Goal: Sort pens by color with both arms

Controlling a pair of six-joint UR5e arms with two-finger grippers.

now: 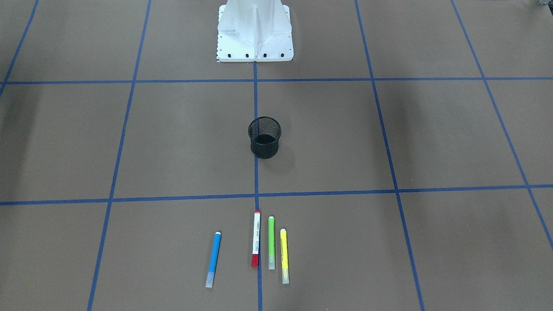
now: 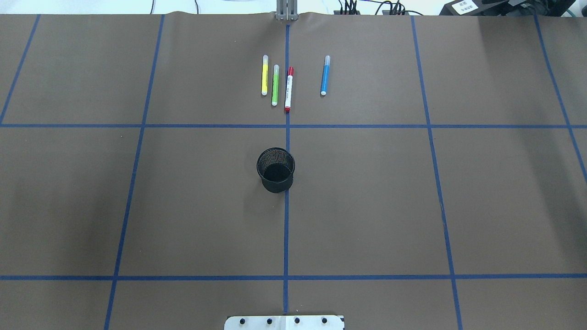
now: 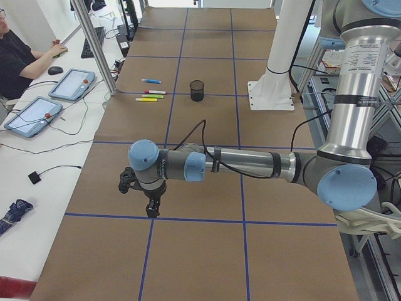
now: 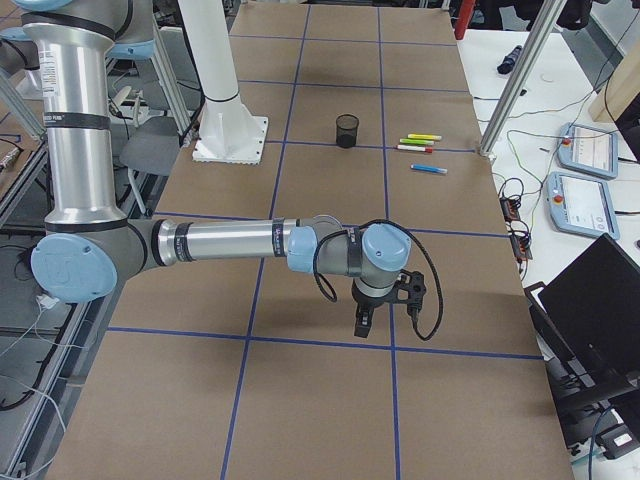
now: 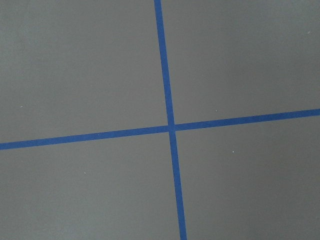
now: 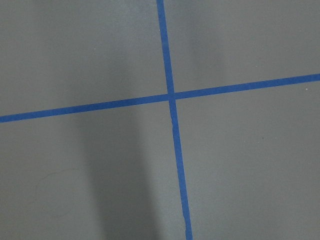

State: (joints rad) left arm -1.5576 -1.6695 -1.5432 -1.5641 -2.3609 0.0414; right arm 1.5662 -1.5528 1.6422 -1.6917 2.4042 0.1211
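- Four slim pens are laid flat, roughly parallel, none touching.
- The blue marker pen [image 1: 213, 259] is set apart on the robot's right.
- The white-barrelled pen with red cap and end [image 1: 256, 244], the lime green pen [image 1: 271, 242] and the yellow pen [image 1: 284, 255] are ranged close together.
- The grey-silver jointed left arm [image 3: 250, 164] and the matching right arm [image 4: 220, 242] are stretched out low, well apart from the pens.

The left arm [image 3: 250, 164] reaches level from its upright column over the desk's [image 3: 188, 257] left end. Its wrist is bent down and the left gripper [image 3: 151, 212] hangs above the surface. The right arm [image 4: 230, 242] is posed likewise at the right end, right gripper [image 4: 362, 325] pointing down. From these side views it is unclear whether either gripper's jaws are parted.
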